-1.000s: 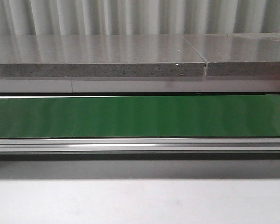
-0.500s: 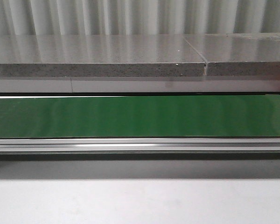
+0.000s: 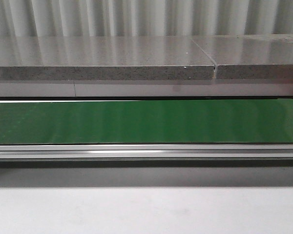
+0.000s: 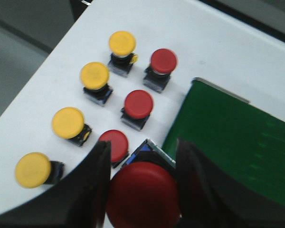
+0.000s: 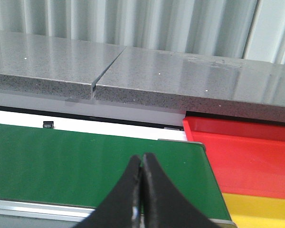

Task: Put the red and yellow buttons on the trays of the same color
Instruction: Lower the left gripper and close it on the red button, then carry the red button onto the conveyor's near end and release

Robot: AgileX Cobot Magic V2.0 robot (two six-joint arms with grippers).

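In the left wrist view my left gripper (image 4: 142, 178) is shut on a red button (image 4: 141, 192), held above the white table beside the green belt (image 4: 232, 137). Below it stand three more red buttons (image 4: 163, 60) (image 4: 138, 103) (image 4: 115, 144) and several yellow buttons (image 4: 122, 42) (image 4: 94, 75) (image 4: 68, 122) (image 4: 33, 168) in two rows. In the right wrist view my right gripper (image 5: 142, 164) is shut on nothing over the green belt (image 5: 85, 164). The red tray (image 5: 247, 152) and the yellow tray (image 5: 261, 209) lie at the belt's end. Neither gripper shows in the front view.
The front view shows the green belt (image 3: 146, 122), its metal rail (image 3: 146, 152), the white table (image 3: 146, 209) and a grey stone ledge (image 3: 102, 58) behind. The same ledge (image 5: 133, 71) runs behind the trays in the right wrist view.
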